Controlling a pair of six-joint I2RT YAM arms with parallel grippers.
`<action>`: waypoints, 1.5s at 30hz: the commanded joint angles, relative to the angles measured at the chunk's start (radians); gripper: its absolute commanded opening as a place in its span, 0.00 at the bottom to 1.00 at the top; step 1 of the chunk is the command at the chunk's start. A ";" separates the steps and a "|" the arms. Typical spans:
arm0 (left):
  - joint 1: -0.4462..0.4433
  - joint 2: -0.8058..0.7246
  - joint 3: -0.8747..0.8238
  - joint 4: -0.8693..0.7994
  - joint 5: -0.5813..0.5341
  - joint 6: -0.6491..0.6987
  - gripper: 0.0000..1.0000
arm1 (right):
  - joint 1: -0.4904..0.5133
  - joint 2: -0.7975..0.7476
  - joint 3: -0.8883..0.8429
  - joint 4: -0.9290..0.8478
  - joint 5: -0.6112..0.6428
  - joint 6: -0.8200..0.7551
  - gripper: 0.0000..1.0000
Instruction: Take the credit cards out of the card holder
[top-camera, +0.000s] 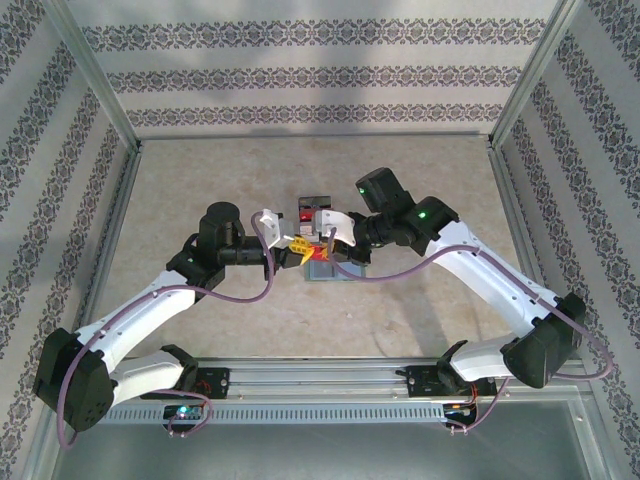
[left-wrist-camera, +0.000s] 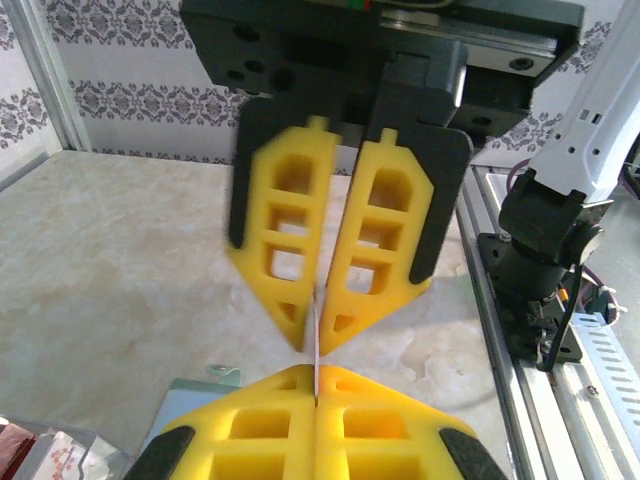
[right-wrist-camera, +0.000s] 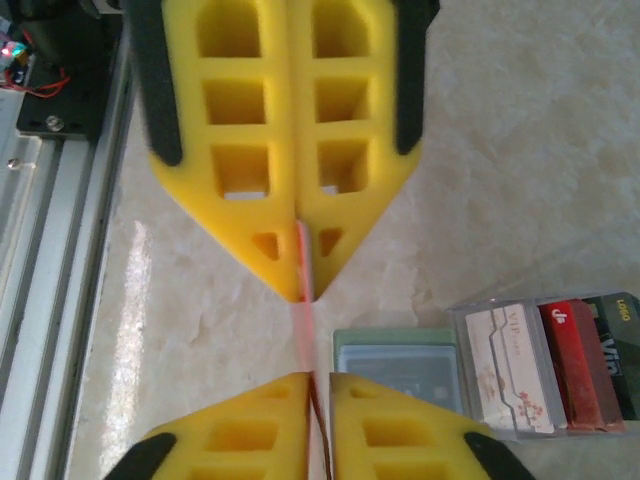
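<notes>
left gripper (right-wrist-camera: 305, 285) is pinched tight on one end of a thin red plastic credit card (right-wrist-camera: 303, 330), held edge-on; right gripper (right-wrist-camera: 317, 385) clamps the other end. the flat grey-green card holder (right-wrist-camera: 395, 355) lies on the beige tabletop (right-wrist-camera: 520, 150) just beside them.

The letters "VIP" are being shown on the pale card (right-wrist-camera: 505, 368). A small white sign, too blurred to be read, is being shown on the red card (right-wrist-camera: 572, 360). "LOGO" is being shown faintly on the dark card (right-wrist-camera: 622, 365).
</notes>
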 joint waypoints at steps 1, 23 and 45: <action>-0.011 -0.032 -0.002 0.029 0.013 0.020 0.05 | 0.007 0.014 0.036 0.015 -0.023 -0.012 0.00; -0.010 -0.591 -0.216 -0.332 -0.741 -0.037 0.86 | -0.078 0.381 0.433 -0.138 0.239 -0.286 0.00; -0.010 -0.707 -0.254 -0.415 -0.853 -0.045 0.97 | -0.106 0.795 0.819 -0.369 0.303 -0.288 0.00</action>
